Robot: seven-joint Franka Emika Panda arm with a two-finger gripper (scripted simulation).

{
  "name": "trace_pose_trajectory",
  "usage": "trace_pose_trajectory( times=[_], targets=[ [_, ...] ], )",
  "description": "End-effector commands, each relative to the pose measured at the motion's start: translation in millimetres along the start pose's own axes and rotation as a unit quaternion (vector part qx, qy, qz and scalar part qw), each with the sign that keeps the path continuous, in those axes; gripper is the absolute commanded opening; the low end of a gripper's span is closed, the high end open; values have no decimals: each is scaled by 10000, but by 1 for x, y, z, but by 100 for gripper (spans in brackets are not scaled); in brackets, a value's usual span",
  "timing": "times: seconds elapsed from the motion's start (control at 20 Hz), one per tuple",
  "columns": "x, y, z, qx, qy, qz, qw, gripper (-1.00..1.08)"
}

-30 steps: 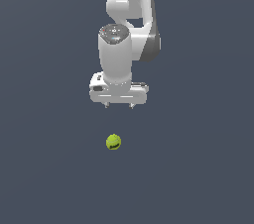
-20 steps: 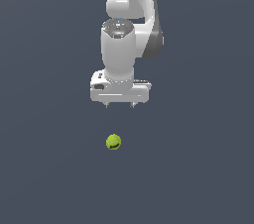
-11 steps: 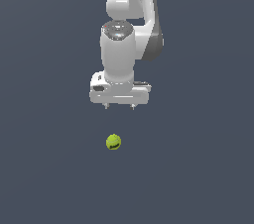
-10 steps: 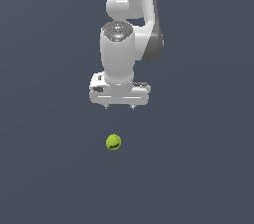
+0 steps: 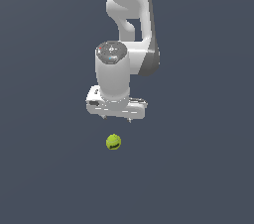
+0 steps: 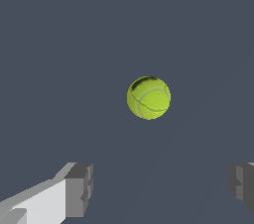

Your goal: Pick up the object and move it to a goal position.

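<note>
The object is a small yellow-green ball (image 5: 113, 141) with a dark curved mark, lying on the dark grey floor. My gripper (image 5: 116, 117) hangs above and slightly behind it, pointing down, fingers spread wide and empty. In the wrist view the ball (image 6: 148, 97) lies ahead of the gap between the two grey fingertips (image 6: 79, 190), not between them. The gripper (image 6: 161, 188) is open and holds nothing.
The white arm (image 5: 129, 15) rises behind the gripper to the top of the exterior view. The floor (image 5: 198, 168) is a plain dark grey surface all around.
The gripper has come down a little toward the ball and shifted slightly toward the exterior view's left. The ball has not moved.
</note>
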State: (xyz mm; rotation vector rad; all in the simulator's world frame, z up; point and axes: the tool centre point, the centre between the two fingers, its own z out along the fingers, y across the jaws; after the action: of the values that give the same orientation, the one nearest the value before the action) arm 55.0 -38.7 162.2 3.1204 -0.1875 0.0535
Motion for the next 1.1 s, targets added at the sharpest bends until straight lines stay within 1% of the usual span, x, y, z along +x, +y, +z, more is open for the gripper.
trace_pose_trajectory(
  times=[0.0, 0.25, 0.5, 0.75, 1.05],
  targets=[
    [11, 3, 13, 11, -37, 183, 9998, 100],
    [29, 8, 39, 30, -102, 527, 9986, 100],
    [40, 11, 59, 41, -148, 763, 9970, 100],
    [46, 13, 70, 47, -174, 894, 9958, 100],
    [47, 14, 73, 47, -183, 915, 9956, 100]
  ],
)
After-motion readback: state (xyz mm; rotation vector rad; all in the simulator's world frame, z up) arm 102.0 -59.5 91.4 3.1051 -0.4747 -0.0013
